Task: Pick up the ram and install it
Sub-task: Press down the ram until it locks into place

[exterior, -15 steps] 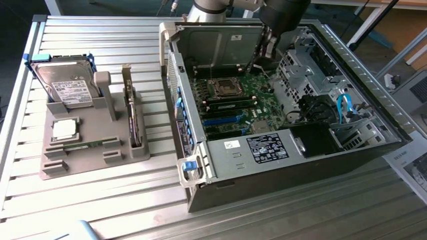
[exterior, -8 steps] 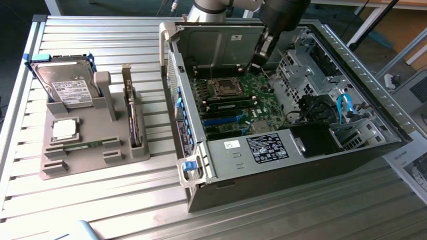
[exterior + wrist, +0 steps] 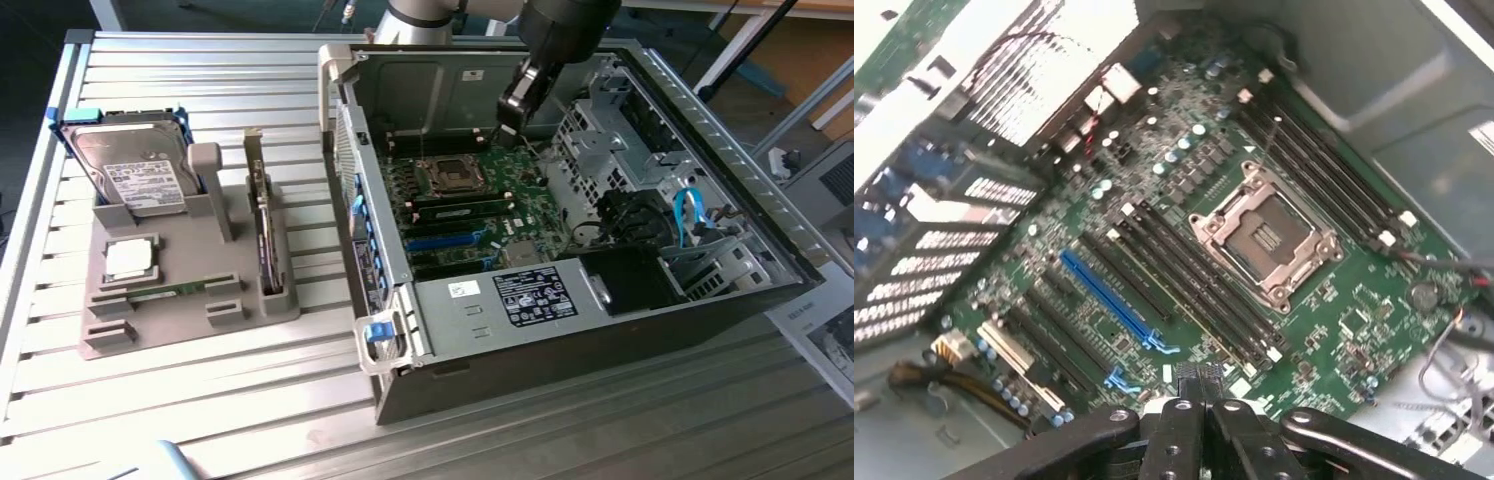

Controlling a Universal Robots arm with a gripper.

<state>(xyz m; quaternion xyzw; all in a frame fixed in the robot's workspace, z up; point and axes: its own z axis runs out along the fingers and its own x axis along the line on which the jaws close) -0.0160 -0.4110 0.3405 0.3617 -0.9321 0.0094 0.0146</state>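
Claw (image 3: 1194, 400) is clamped shut, empty, hovering inside the open computer case (image 3: 747, 290) above the motherboard (image 3: 1184, 240). The ram (image 3: 461, 211) sits in its slot at six o'clock of the processor socket (image 3: 447, 177).

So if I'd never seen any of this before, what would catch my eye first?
Probably the open computer case lying on its side, its green motherboard exposed with an empty silver processor socket in the middle. The dark robot arm reaches down into it, jaws shut just above the board. On the exterior view's left, a grey holder carries a hard drive and a square chip.
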